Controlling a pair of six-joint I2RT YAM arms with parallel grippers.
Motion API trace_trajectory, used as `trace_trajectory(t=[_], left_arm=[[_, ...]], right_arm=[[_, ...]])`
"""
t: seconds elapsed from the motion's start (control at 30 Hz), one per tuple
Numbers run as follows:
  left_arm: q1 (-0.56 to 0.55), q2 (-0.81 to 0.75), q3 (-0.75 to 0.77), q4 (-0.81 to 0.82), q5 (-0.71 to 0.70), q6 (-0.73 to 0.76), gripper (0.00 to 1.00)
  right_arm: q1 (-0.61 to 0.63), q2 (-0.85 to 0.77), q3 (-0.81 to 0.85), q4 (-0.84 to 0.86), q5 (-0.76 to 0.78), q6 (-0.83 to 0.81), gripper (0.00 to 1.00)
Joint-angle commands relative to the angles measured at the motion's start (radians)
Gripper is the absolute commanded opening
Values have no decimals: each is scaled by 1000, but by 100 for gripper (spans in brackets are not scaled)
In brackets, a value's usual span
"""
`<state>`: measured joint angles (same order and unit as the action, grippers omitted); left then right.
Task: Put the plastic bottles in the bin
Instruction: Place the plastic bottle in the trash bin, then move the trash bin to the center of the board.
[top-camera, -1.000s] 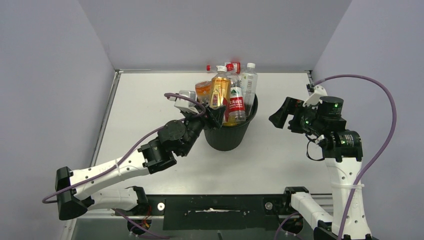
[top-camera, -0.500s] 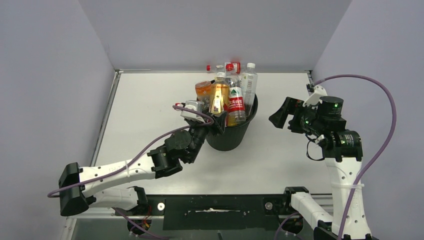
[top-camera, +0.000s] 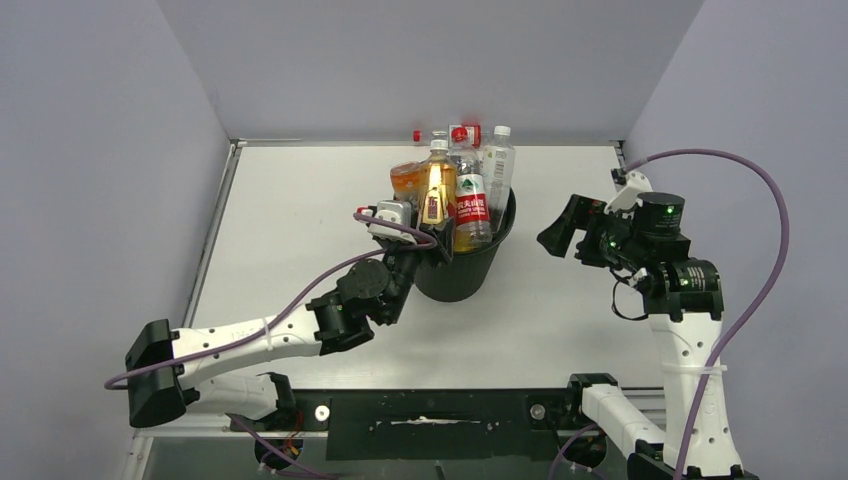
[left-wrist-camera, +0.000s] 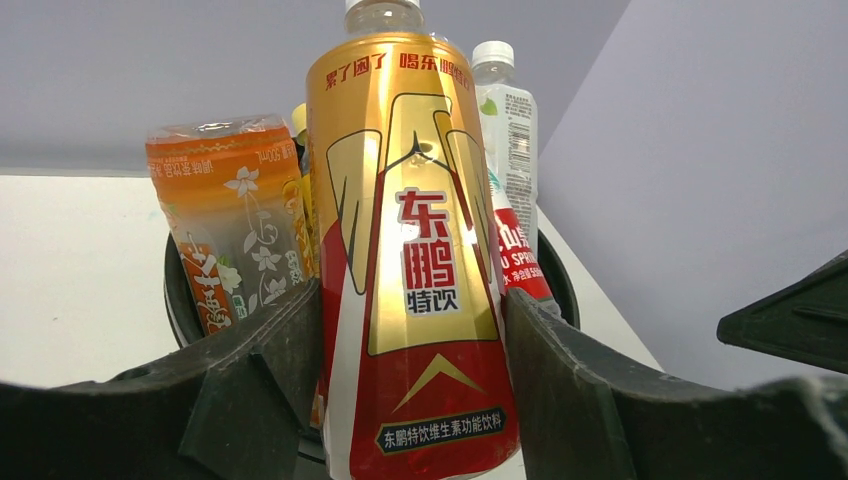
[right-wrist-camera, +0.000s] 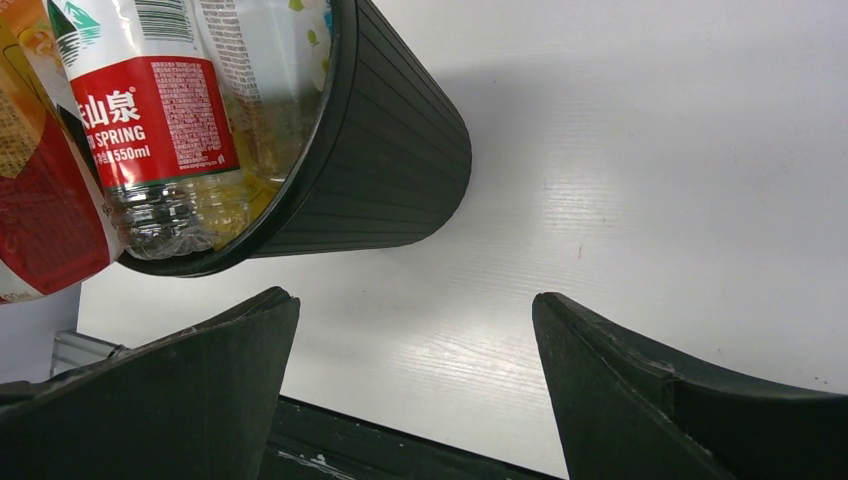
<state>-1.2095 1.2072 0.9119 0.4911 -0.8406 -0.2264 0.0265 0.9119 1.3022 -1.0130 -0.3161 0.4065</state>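
The black bin (top-camera: 460, 280) stands mid-table, crammed with upright bottles. My left gripper (top-camera: 435, 245) is at the bin's near-left rim, shut on a gold-and-red labelled bottle (top-camera: 433, 195). In the left wrist view this bottle (left-wrist-camera: 420, 250) stands upright between my fingers (left-wrist-camera: 270, 370). Beside it are an orange labelled bottle (left-wrist-camera: 225, 210), a red-labelled clear bottle (top-camera: 472, 205) and a white-capped clear bottle (top-camera: 497, 165). My right gripper (top-camera: 560, 225) is open and empty, right of the bin. Its wrist view shows the bin's wall (right-wrist-camera: 390, 170) and the red-labelled bottle (right-wrist-camera: 150, 110).
Red bottle caps (top-camera: 472, 130) show behind the bin near the back wall. Grey walls close the table on the left, back and right. The table's near edge (right-wrist-camera: 400, 430) lies well in front of the right gripper (right-wrist-camera: 415, 300).
My left arm has sunk a little, and the gold-and-red bottle has come lower among the bottles in the bin. The right arm has not moved.
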Motion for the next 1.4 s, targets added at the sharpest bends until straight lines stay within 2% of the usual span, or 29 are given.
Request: trace_trajectory(t=[0.0,0.57,0.9,1.13,1.37], left_arm=[[-2,30,35,46,-34,42,59],[-2,-39,45,-137,-58,-58,80],[-4,-82,125,-233,-46,-90,82],[-5,-178,216,-427,-96,-167,82],[-1,-256,334,-658,-148,-192,86]], right_arm=[[-3,1,-9,24,-20,-5,91],[-3,26,-49,85,-63,4,91],[-2,83,-90,179,-126,32,90],[-2,126,-168,292,-195,74,76],[4,150,-304,436,-291,162,72]])
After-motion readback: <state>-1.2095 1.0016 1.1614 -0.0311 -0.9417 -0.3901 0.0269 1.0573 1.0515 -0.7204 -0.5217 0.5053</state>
